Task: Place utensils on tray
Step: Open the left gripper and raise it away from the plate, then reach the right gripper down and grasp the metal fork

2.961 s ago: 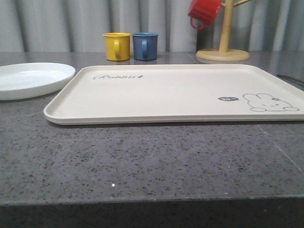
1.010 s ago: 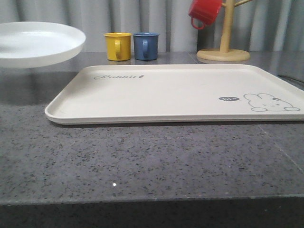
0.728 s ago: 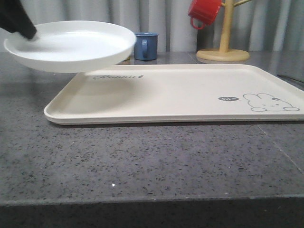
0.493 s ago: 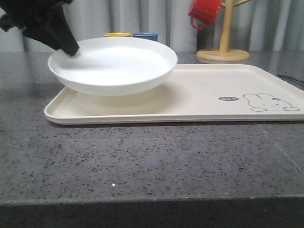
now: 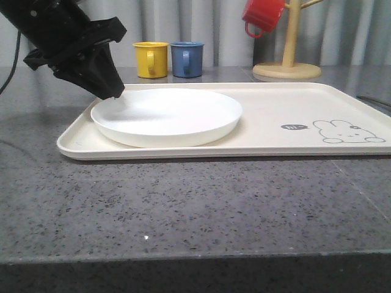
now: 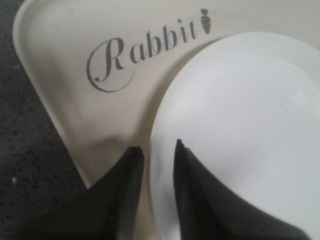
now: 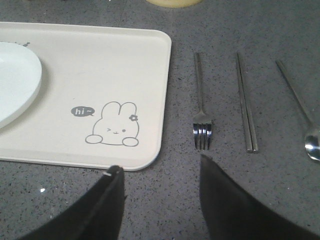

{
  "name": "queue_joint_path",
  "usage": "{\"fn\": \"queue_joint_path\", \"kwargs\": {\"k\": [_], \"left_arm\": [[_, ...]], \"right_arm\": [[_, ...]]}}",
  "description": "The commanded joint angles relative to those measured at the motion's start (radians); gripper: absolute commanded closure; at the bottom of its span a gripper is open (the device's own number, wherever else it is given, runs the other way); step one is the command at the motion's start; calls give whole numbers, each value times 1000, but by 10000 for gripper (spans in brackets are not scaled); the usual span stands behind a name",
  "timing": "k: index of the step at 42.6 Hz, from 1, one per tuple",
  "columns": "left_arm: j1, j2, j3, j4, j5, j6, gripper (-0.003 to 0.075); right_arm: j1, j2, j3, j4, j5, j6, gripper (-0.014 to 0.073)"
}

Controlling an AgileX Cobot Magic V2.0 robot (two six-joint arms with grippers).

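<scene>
The white plate (image 5: 168, 116) rests on the left half of the cream tray (image 5: 293, 104). My left gripper (image 5: 116, 94) is at the plate's left rim. In the left wrist view its fingers (image 6: 156, 147) straddle the rim of the plate (image 6: 240, 125), open, beside the "Rabbit" script on the tray (image 6: 75, 100). My right gripper (image 7: 160, 167) hangs open over the bare table next to the tray's corner (image 7: 150, 155). Beyond it, to the tray's right, lie the fork (image 7: 201, 120), the chopsticks (image 7: 246, 105) and the spoon (image 7: 305, 120).
A yellow mug (image 5: 150, 59) and a blue mug (image 5: 186, 58) stand behind the tray. A red mug (image 5: 263, 15) hangs on a wooden mug tree (image 5: 287, 61) at the back right. The grey stone table (image 5: 195, 207) stretches in front of the tray.
The left gripper lifted the plate from the table at the left, carried it rightwards and lowered it onto the tray's left half.
</scene>
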Motion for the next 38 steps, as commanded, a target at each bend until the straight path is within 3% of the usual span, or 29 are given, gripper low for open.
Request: {"fn": "queue_joint_path", "kwargs": {"k": [1, 16, 30, 38], "left_arm": [[-5, -52, -47, -34, 17, -11, 369], [-45, -302, -77, 97, 146, -62, 375], [-350, -648, 165, 560, 114, -327, 375], [-449, -805, 333, 634, 59, -385, 375]], "right_arm": [[-3, 10, -34, 5, -77, -4, 211], [-3, 10, -34, 5, -77, -4, 211], [-3, 11, -34, 5, -103, -4, 211], [-3, 17, -34, 7, -167, -4, 211]]}}
